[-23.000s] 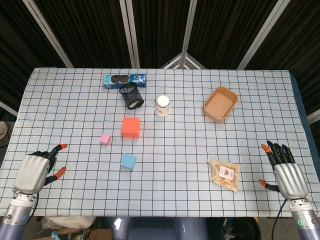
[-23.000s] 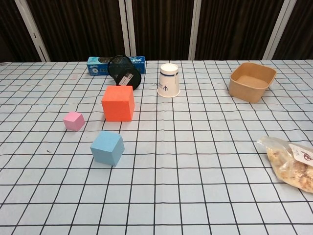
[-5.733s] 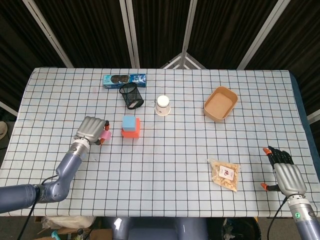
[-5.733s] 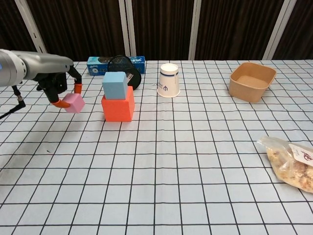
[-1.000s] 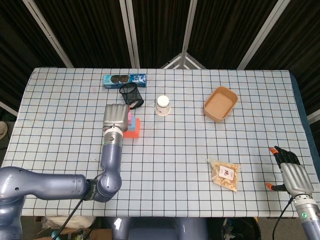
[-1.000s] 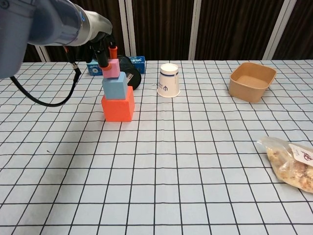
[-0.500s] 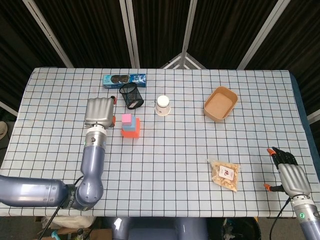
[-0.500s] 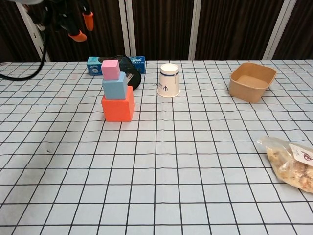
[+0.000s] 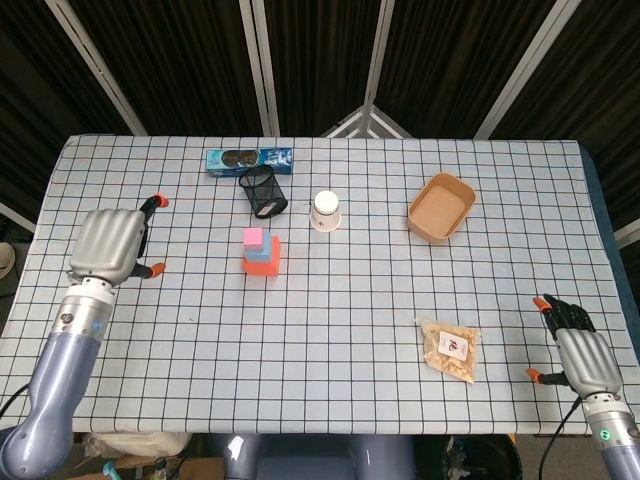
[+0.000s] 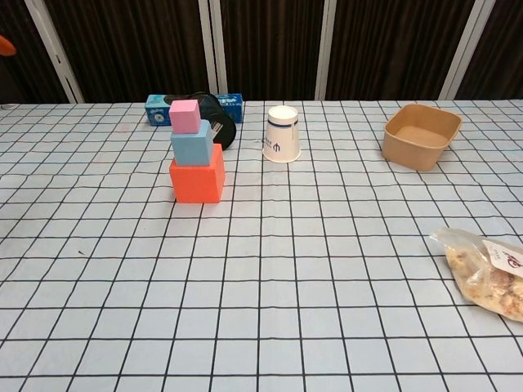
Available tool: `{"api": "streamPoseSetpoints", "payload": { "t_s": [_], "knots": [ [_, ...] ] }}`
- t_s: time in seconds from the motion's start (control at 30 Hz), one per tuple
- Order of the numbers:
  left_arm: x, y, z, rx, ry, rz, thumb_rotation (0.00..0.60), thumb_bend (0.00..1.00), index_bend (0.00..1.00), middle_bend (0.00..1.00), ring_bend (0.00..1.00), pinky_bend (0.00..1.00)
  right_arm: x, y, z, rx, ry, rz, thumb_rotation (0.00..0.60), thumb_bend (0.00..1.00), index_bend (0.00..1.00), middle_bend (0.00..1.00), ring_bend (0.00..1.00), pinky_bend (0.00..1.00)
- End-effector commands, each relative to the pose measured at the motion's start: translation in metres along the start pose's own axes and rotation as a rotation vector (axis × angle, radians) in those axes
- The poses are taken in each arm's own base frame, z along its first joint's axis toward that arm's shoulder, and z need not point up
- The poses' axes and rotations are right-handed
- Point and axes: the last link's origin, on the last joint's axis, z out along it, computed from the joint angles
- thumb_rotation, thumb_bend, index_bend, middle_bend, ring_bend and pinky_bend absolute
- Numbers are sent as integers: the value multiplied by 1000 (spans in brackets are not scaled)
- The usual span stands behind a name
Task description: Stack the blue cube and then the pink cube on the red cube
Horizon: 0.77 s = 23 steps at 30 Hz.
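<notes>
Three cubes stacked left of centre on the table (image 9: pixel 400 300), both hands empty.
The red cube (image 10: pixel 197 180) carries the blue cube (image 10: pixel 191 142), which carries the pink cube (image 10: pixel 184 115); the stack stands upright, just before the mesh cup (image 9: pixel 263 190). The left hand (image 9: pixel 108 245) hangs near the left edge, well apart from the stack, fingers spread. The right hand (image 9: pixel 580 352) sits at the near right corner, fingers apart, beside the snack bag (image 9: pixel 449 348). Bare cloth lies between.

Head view looks down; chest view low, sharing the table (image 9: pixel 400 300).
</notes>
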Motion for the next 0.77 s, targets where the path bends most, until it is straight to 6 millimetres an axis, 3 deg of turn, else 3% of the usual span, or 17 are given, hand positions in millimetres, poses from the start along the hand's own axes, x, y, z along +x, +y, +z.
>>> {"api": "streamPoseSetpoints", "payload": {
  "t_s": [0.03,0.17,0.37,0.6,0.77],
  "knots": [
    [-56,-80,-82,-59,-87,-67,600,161,215,573,384,412,0,-1,0,4,8,-4,600,94,0,42,20,2],
    [-96,-111,-105,-79,-63,-103,600,161,212,441,254,293,0,-3,1,14,31,-22,600,94,0,42,20,3],
    [-137,-123,-109,-62,-44,-69,600,161,188,296,142,199,2,-7,1,60,97,-38,600,94,0,42,20,3],
    [-144,-123,-111,-35,41,-4,600,161,87,165,82,155,3,-6,1,74,131,-50,600,94,0,43,18,3],
    [-145,-119,-120,-55,72,20,600,162,44,144,56,149,4,-5,1,69,145,-48,600,94,0,42,18,2]
  ]
}}
